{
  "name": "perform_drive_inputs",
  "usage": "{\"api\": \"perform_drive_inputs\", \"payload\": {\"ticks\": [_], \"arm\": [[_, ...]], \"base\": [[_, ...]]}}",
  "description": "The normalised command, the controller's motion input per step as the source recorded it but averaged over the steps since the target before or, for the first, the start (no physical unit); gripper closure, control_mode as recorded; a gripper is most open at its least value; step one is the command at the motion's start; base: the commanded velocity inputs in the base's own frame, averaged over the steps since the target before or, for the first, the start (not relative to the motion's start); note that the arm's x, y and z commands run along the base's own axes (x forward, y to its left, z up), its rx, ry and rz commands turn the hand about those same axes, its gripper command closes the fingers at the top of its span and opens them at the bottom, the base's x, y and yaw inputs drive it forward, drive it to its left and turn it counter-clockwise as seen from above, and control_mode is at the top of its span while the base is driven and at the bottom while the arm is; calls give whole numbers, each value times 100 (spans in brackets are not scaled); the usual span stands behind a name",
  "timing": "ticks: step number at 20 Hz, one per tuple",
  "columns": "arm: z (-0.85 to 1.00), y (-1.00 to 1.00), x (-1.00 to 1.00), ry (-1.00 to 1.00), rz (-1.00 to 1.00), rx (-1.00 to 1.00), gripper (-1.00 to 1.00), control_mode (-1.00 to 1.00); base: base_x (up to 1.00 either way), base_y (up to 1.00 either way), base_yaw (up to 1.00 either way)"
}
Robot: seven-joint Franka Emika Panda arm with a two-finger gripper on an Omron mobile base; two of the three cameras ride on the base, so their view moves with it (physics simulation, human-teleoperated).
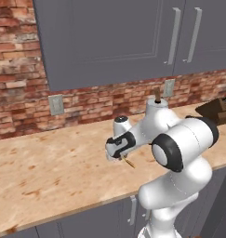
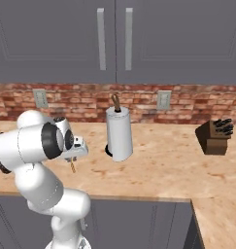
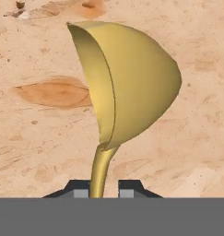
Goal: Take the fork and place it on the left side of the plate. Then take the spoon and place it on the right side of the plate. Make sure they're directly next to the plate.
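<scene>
The gripper (image 3: 104, 190) is pinching the spoon (image 3: 127, 83) by its handle, holding it up over the wooden counter (image 1: 49, 162). No words are showing anywhere to read.

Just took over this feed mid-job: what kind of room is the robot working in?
A kitchen, by the look of it: a wooden counter under grey cabinets, a brick backsplash, plus a paper towel roll and knife block.

Counter (image 1: 49, 167) left of the arm lies bare, wide passage there. Paper towel roll (image 2: 119, 134) stands upright to the right; knife block (image 2: 215, 137) farther right, well apart. Upper cabinets (image 2: 114, 39) overhang.
</scene>
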Motion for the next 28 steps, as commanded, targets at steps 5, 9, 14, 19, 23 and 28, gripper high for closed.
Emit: {"api": "perform_drive_inputs", "payload": {"ticks": [5, 9, 14, 19, 23, 28], "arm": [[-2, 1, -22, -12, 11, 1, 100, -100], [4, 0, -39, -20, 12, 2, 100, -100], [15, 0, -41, -24, 11, 3, 100, -100], [47, 0, -48, -30, 10, 1, 100, -100], [72, -1, -46, -23, 6, 6, 100, -100], [55, 0, -44, -9, 7, 10, 100, -100]], "base": [[0, 0, 0], [0, 0, 0], [0, 0, 0], [0, 0, 0], [0, 0, 0], [0, 0, 0]]}}
